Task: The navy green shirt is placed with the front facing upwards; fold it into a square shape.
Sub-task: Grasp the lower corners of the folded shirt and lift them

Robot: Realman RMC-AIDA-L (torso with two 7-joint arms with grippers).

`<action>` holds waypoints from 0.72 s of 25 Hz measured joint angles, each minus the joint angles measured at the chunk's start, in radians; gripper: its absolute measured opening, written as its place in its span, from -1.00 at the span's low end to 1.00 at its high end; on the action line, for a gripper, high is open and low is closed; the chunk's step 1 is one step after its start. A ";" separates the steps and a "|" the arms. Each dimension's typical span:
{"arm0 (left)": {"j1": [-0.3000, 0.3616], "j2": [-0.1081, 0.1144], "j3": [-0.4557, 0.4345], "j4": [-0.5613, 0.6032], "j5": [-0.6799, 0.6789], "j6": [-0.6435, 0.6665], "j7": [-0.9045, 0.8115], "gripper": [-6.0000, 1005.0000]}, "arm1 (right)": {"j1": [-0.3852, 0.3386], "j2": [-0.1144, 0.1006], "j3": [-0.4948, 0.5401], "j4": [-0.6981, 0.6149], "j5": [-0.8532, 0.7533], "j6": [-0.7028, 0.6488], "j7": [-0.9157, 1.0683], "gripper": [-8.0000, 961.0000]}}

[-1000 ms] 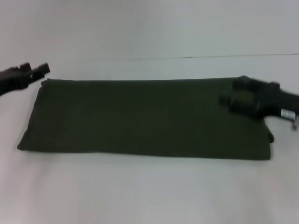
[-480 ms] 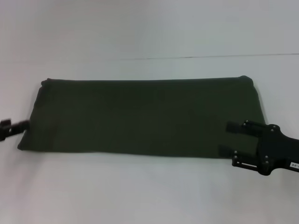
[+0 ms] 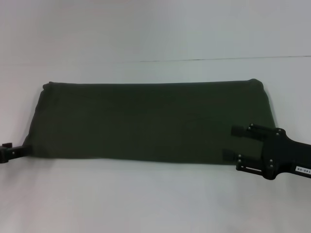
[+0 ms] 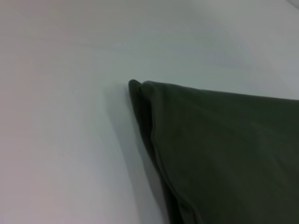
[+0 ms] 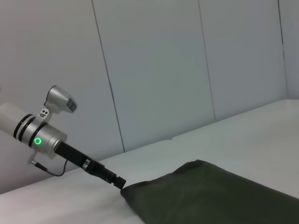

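Observation:
The navy green shirt (image 3: 146, 121) lies on the white table as a long folded band, with a plain green face up and no print showing. My right gripper (image 3: 235, 142) is open over the band's near right part, its fingers (image 3: 241, 130) spread above the cloth near the front edge. At the band's near left corner, only the tip of my left gripper (image 3: 9, 153) shows. The right wrist view shows the left gripper (image 5: 114, 178) right at a corner of the shirt (image 5: 210, 193). A corner of the shirt (image 4: 210, 149) also fills the lower right of the left wrist view, with stacked layers at its edge.
The white table (image 3: 155, 204) runs wide in front of and behind the shirt. A thin seam line (image 3: 194, 60) crosses the table behind it. Pale wall panels (image 5: 154, 70) stand beyond the table's end. The silver left arm (image 5: 42, 135) reaches in low over the table.
Both grippers have come from the band's far corners toward its near edge. The right one now hangs open over the near right part; the left sits at the near left corner.

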 joint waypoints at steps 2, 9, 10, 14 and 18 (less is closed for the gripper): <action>-0.002 -0.004 0.014 -0.007 0.000 -0.012 0.000 0.36 | 0.002 0.000 0.000 0.000 0.000 0.006 0.003 0.55; -0.013 -0.013 0.069 -0.027 0.001 -0.056 -0.009 0.35 | 0.004 0.000 0.000 0.001 0.000 0.019 0.009 0.54; -0.013 -0.013 0.074 -0.028 0.001 -0.060 -0.011 0.35 | 0.004 0.000 0.000 0.001 0.001 0.019 0.009 0.54; -0.015 -0.013 0.078 -0.028 0.002 -0.063 -0.012 0.35 | 0.004 0.000 0.000 0.001 0.001 0.019 0.011 0.54; -0.015 -0.013 0.083 -0.027 0.002 -0.063 -0.012 -0.12 | 0.003 0.000 0.004 0.001 0.001 0.019 0.012 0.53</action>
